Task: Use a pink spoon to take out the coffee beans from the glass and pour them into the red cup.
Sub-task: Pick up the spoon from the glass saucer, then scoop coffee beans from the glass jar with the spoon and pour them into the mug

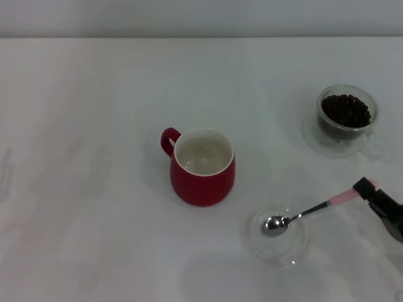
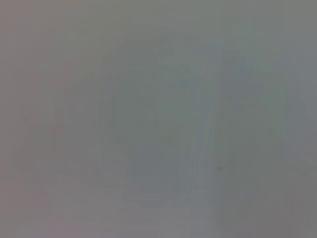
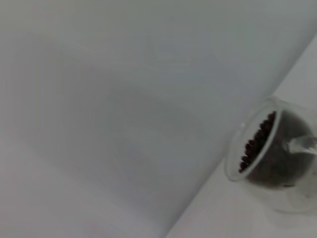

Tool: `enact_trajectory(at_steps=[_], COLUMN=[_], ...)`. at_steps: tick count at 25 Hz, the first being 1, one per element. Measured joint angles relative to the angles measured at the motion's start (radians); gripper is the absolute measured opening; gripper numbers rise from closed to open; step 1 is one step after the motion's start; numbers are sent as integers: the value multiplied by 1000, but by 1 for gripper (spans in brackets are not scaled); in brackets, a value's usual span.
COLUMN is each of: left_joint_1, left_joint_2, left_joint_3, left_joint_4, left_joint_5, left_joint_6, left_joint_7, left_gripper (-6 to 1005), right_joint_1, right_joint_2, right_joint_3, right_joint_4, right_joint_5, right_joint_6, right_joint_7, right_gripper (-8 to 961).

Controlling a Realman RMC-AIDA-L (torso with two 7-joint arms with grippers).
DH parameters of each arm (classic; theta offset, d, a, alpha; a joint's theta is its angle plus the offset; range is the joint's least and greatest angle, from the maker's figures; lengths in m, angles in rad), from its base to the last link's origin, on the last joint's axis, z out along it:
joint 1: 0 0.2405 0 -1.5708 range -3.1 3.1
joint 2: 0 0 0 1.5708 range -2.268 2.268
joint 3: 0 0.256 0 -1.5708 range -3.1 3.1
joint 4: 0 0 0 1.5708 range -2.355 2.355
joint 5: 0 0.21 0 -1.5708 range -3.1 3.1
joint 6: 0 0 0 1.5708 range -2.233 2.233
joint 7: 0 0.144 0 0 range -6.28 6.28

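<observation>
Reaching in from the right edge of the counter [image 1: 84, 239], my right gripper [image 1: 364, 188] meets the pink tip of the pink spoon [image 1: 306, 213]; whether my jaws have closed on it I cannot tell. Its long axis slants from that handle down-left to its bowl, resting in a shallow glass dish [image 1: 287, 252]. Beyond lies the glass [image 1: 346, 112] of coffee beans [image 1: 347, 109]; the red cup [image 1: 202, 166] stands left. My left gripper is out of sight.

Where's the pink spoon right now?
Head view: the pink spoon sits right of the red cup, bowl in the shallow glass dish, its handle end at the right hand.
</observation>
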Motion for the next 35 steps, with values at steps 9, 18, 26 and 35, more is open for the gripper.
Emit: enact_trajectory(at_steps=[9,18,26,35], left_joint_1=[-2,-7,-8,-8], left_joint_2=[2,2,2,1], left_joint_3=[0,0,0,0], left_joint_4=[0,12,12,12], left_joint_5=[0,0,-1,-14], left_joint_6=[-3,-6,-4,-4], left_joint_7=[0,0,0,0], left_gripper=[452,452,451,451], right_joint_1=[3,27,70,107], right_joint_2=[-3,-7,-8,-11], right_joint_3=[12,57,68,100], right_joint_4=[-45,-104,-145,-189], right_joint_5=[8,23,26,42], right_joint_6=[52,73,63,46], right_joint_7=[25,36,27,39], right_gripper=[146,146,146,146])
